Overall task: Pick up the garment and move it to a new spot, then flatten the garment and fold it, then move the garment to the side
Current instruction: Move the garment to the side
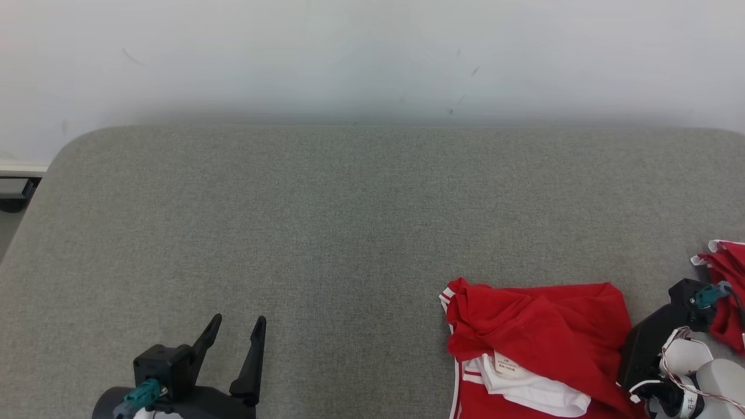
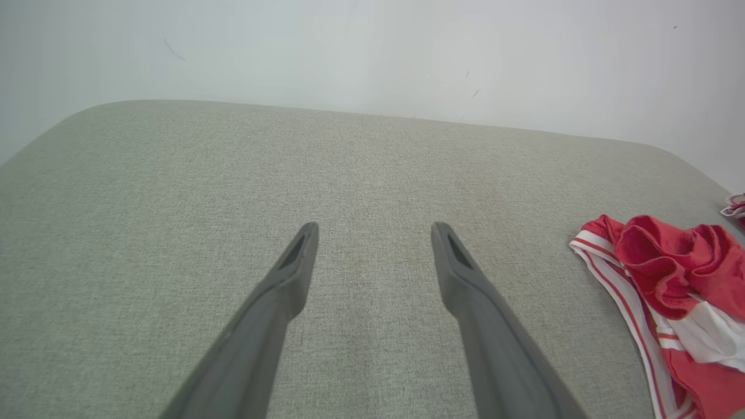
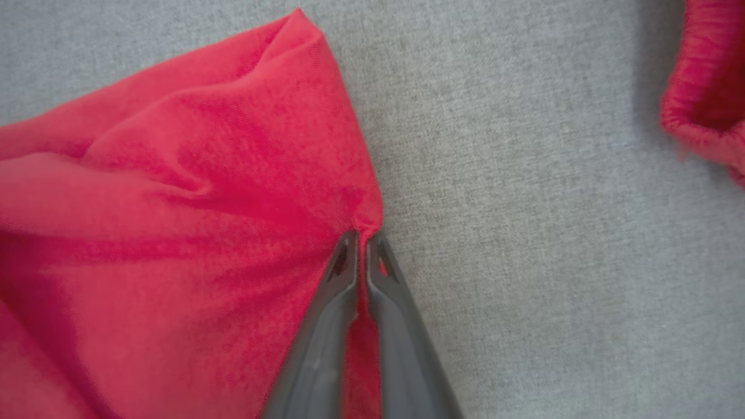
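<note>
**Right gripper pinching the red garment's edge, left gripper standing wide open**

A grey padded surface [image 1: 326,221] is stretching across the head view, with a pale wall [image 1: 372,52] running along the top of the frame. The red garment [image 1: 541,326] is lying crumpled at the lower right of that view, touching the bottom edge. There it is showing a white inner layer [image 1: 535,390] and a small white label [image 1: 505,364]. The left wrist view is catching the same garment [image 2: 669,262] at its right edge, with white stripes along the hem.

A second red cloth [image 1: 727,291] is lying at the far right, apart from the garment, with grey surface between them.

The left gripper [image 1: 238,321] is hovering at the lower left, its fingers spread wide and holding nothing; its own camera is showing bare grey surface between the tips [image 2: 375,228].

The right wrist view is giving the grip close up: the right gripper [image 3: 365,238] is closing its two fingers almost together on a fold at the garment's edge [image 3: 174,203], with red fabric bunching at the tips.
</note>
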